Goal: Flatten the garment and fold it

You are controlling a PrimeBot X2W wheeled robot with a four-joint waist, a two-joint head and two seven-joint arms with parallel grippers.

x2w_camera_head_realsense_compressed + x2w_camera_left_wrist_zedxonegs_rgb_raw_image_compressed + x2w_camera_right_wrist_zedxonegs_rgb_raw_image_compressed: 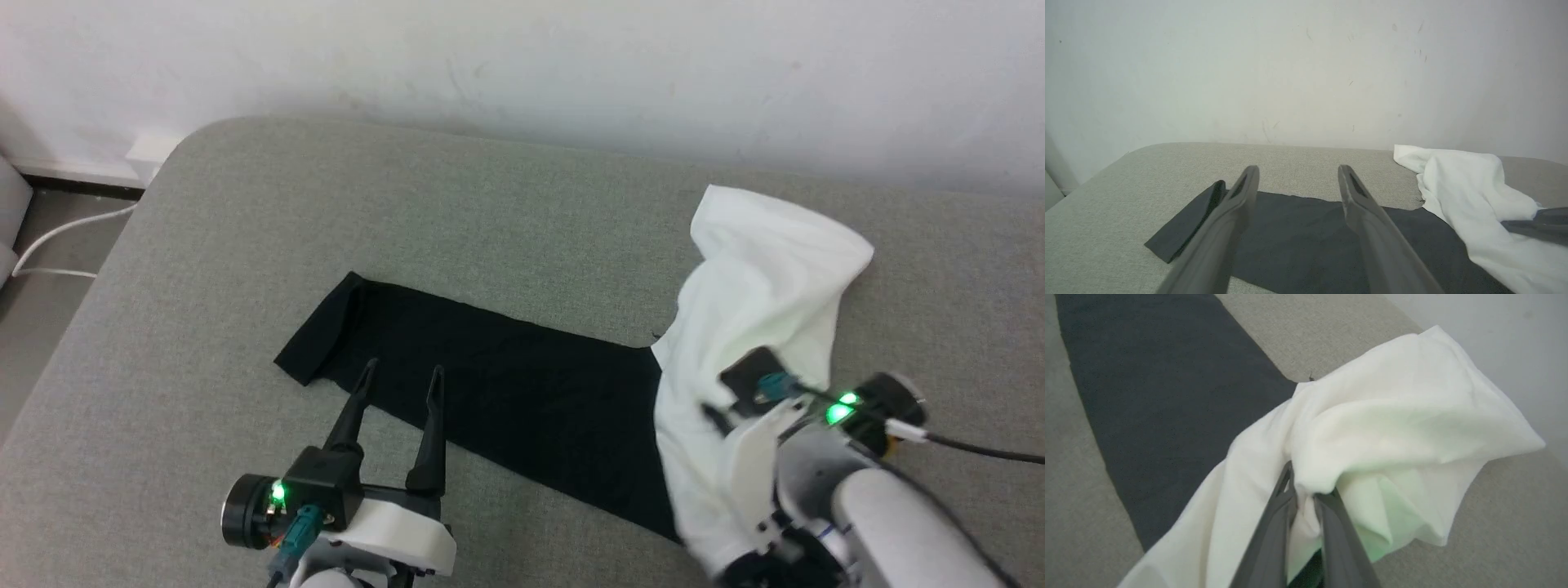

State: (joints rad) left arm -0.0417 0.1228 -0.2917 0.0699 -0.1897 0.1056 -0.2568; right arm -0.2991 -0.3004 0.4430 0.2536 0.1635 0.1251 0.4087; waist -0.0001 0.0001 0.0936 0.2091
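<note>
From the head view, the garment (571, 392) lies on a grey cushion (245, 286) with a pale wall (522, 65) behind it. Its black sleeve (457, 376) is flat and long. It runs from 10 o'clock down to 4 o'clock across the cushion. Its white part (767, 278) is bunched up in a heap at the 3 o'clock side. The left claw (405, 367) sits low at 7 o'clock, over the near edge of the sleeve. Its two fingers are wide apart and hold nothing. The right claw (718, 416) is at 4 o'clock, pushed into the white heap, so its tips are mostly hidden here.

From the left wrist view, the left claw (1298, 169) points at 12 o'clock with a big gap between its fingers. The black sleeve (1306, 228) lies crosswise under them, and its end is at 9 o'clock. The white part (1457, 192) is off at 3 o'clock.

From the right wrist view, the right claw (1308, 486) has its fingers pinched together on a fold of the white part (1392, 428). Most of that cloth puffs out toward 1 o'clock. The sleeve (1167, 396) stretches away at 10 o'clock.

The right claw is the one nearer the white heap, and it has it. The left claw is nearer the sleeve. The shirt is not flat yet. The next move probably turns on pulling the white heap away from the sleeve, along that same long line.
</note>
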